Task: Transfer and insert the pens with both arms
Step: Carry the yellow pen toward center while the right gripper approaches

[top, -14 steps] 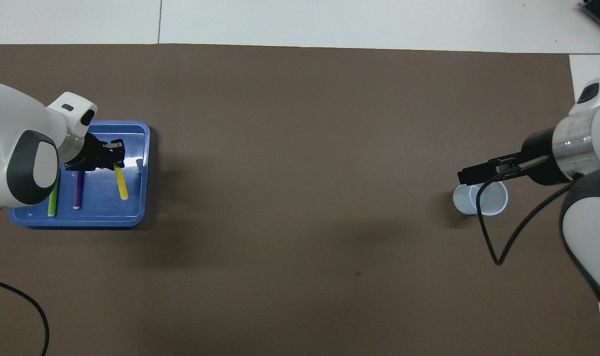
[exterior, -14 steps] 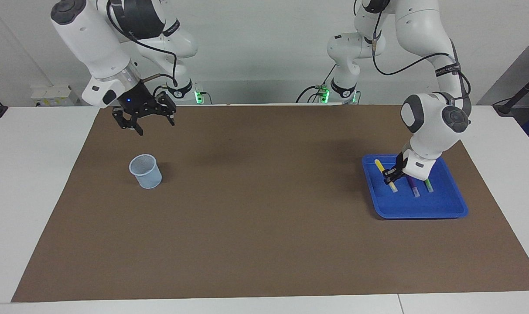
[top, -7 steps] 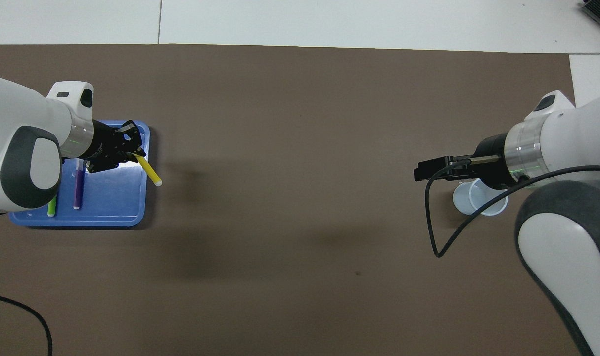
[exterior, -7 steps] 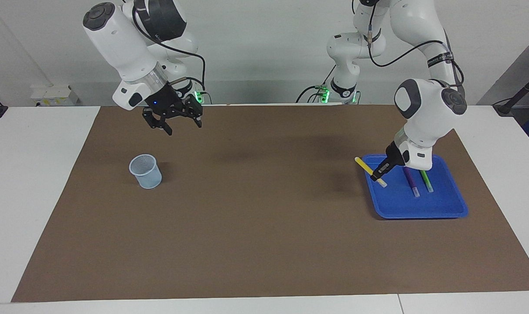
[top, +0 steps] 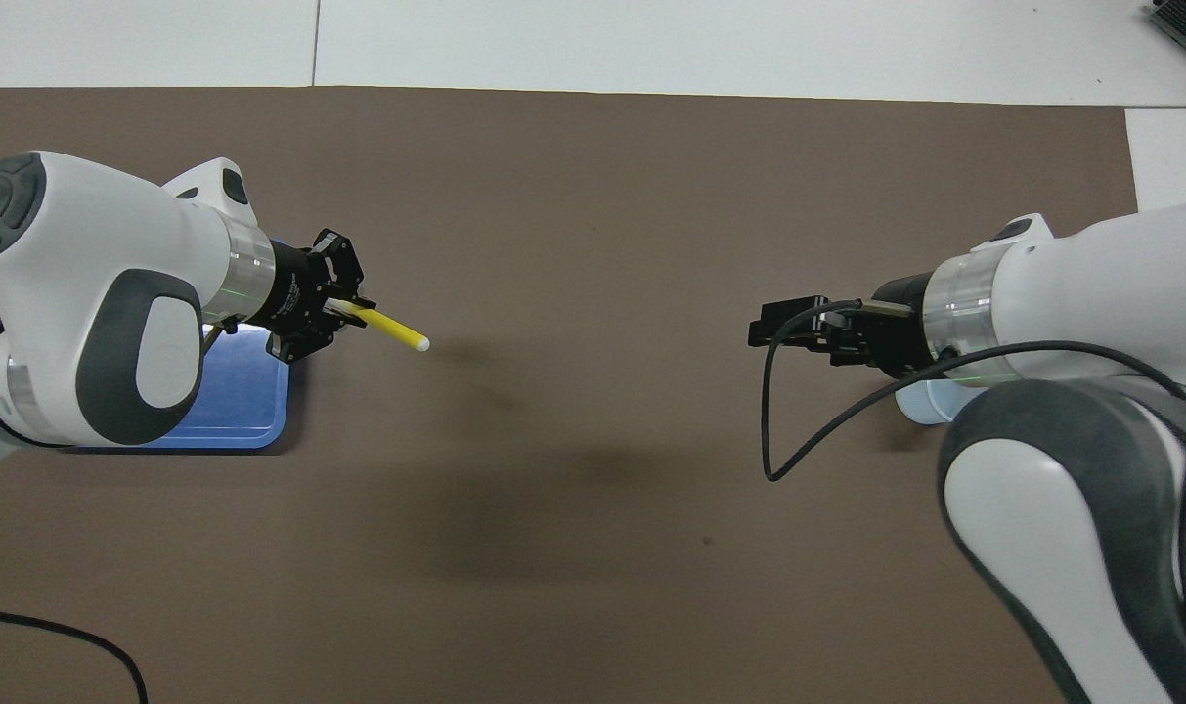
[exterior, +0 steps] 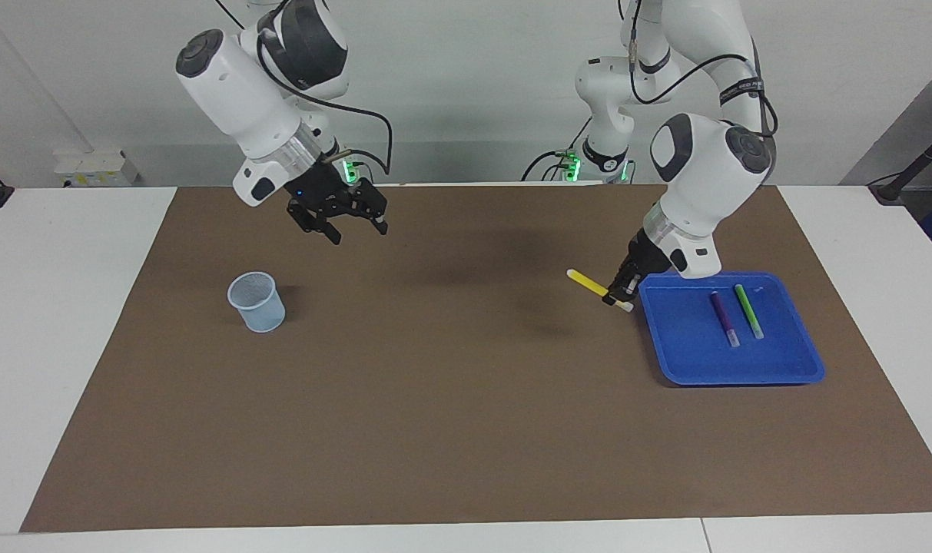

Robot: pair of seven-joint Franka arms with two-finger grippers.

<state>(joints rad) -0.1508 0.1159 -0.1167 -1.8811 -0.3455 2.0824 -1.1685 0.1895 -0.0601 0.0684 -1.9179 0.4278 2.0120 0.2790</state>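
Note:
My left gripper (exterior: 618, 293) is shut on the yellow pen (exterior: 588, 283) and holds it in the air over the brown mat, just beside the blue tray (exterior: 742, 370). The pen slants out from the fingers toward the table's middle. From overhead, the yellow pen (top: 397, 333) sticks out of the left gripper (top: 346, 318). The purple pen (exterior: 724, 317) and the green pen (exterior: 748, 311) lie side by side in the tray. My right gripper (exterior: 356, 230) hangs open and empty above the mat, toward the table's middle from the cup, and shows in the overhead view (top: 764, 328).
A pale blue plastic cup (exterior: 257, 301) stands upright on the mat toward the right arm's end; from overhead the right arm hides most of the cup (top: 917, 406). The brown mat (exterior: 450, 399) covers most of the white table. My left arm hides much of the tray (top: 245, 396) from overhead.
The left gripper lifted the yellow pen out of the tray and carried it past the tray's edge toward the table's middle. The right arm swung from near the cup toward the middle, still open.

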